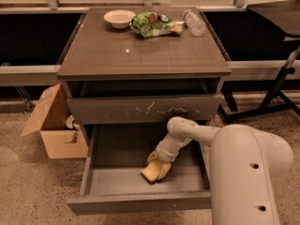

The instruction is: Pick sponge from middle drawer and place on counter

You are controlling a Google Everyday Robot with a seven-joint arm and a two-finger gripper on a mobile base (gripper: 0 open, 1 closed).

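The middle drawer is pulled wide open below the counter. The pale yellow sponge lies on the drawer floor near its middle front. My gripper reaches down into the drawer from the right, and its yellowish fingers are closed around the sponge's upper right part. The sponge's lower left corner sticks out below the fingers and still rests on the drawer floor. My arm's white body fills the lower right of the camera view.
The drawer front with white scratch marks is shut just above my wrist. On the counter's far edge stand a white bowl, a green snack bag and a plastic bottle. An open cardboard box sits on the floor at left, and a black stand at right.
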